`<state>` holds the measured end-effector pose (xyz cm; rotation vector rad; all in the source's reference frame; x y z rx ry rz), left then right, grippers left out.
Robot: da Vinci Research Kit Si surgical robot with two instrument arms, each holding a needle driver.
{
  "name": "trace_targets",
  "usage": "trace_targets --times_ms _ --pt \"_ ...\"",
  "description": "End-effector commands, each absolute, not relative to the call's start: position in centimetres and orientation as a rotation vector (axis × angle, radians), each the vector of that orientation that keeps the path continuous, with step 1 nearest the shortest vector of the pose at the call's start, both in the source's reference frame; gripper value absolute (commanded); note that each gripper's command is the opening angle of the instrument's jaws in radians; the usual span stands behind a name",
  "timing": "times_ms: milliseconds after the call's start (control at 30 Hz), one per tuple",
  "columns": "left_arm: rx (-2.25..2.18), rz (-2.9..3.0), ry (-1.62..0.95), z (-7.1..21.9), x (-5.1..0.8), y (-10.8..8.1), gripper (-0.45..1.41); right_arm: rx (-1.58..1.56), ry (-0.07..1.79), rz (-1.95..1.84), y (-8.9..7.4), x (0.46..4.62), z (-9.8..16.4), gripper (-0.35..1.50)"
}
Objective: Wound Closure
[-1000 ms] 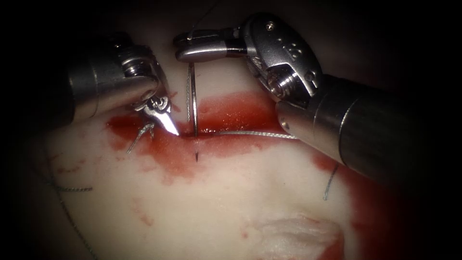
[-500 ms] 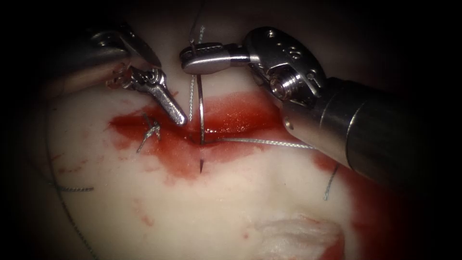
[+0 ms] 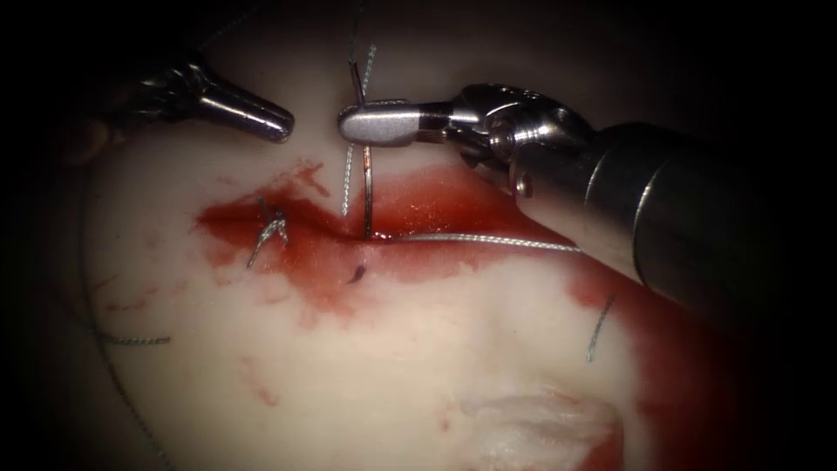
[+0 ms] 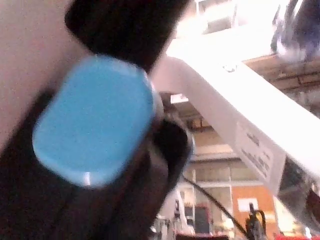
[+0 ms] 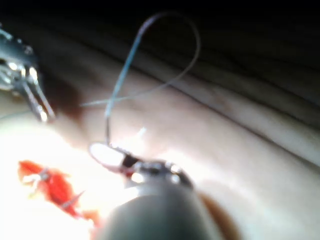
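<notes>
Standing in the cut, the needle (image 3: 368, 196) has its tip (image 3: 357, 275) out through the tissue (image 3: 375, 366), its rear end clamped by the right tool (image 3: 384, 124), which should follow its curve; the left tool (image 3: 261, 122) hangs closed, empty.

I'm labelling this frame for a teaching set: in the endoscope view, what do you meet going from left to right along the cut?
Left arm's tool → knotted thread ends → needle, held by the right arm's tool → thread lying along the cut → short cut end of thread.
</notes>
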<state>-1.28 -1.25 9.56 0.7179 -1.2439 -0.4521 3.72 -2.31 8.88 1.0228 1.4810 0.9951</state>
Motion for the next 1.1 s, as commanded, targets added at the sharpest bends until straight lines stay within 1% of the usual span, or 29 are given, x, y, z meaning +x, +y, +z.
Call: trace_targets --times_ms 33,133,300,333,433,467,600,733,933,1100 --pt "0.686 -0.436 -1.254 9.5 -1.31 -1.2 -0.45 1.034 1.479 1.005 -2.2 3.82 8.9 -0.35" --pt "0.652 -0.383 -1.266 9.4 -1.27 -1.5 -0.45 1.066 1.459 1.036 -2.3 3.84 8.9 -0.35" --pt "0.583 -0.23 -1.304 9.1 -1.26 -1.9 -0.45 1.154 1.367 1.135 -2.4 3.85 8.9 -0.35" --pt "0.566 -0.183 -1.302 9.0 -1.29 -2.1 -0.45 1.191 1.303 1.19 -2.4 3.84 8.9 -0.35" --pt "0.546 -0.128 -1.298 9.0 -1.36 -2.2 -0.45 1.184 1.249 1.229 -2.4 3.82 8.9 -0.35" --pt "0.509 -0.071 -1.306 9.0 -1.47 -2.3 -0.45 1.19 1.191 1.294 -2.5 3.8 8.9 -0.35" --pt "0.429 0.015 -1.32 9.0 -1.65 -2.3 -0.45 1.197 1.137 1.356 -2.5 3.8 8.9 -0.35" --pt "0.313 0.028 -1.3 9.1 -1.71 -2.2 -0.45 1.293 1.065 1.464 -2.5 3.78 8.9 -0.35" --pt "0.25 -0.016 -1.27 9.3 -1.62 -2.1 -0.45 1.351 1.095 1.445 -2.6 3.83 8.9 -0.35" --pt "0.202 -0.054 -1.239 9.4 -1.56 -2.1 -0.45 1.392 1.066 1.48 -2.6 3.87 8.9 -0.35"
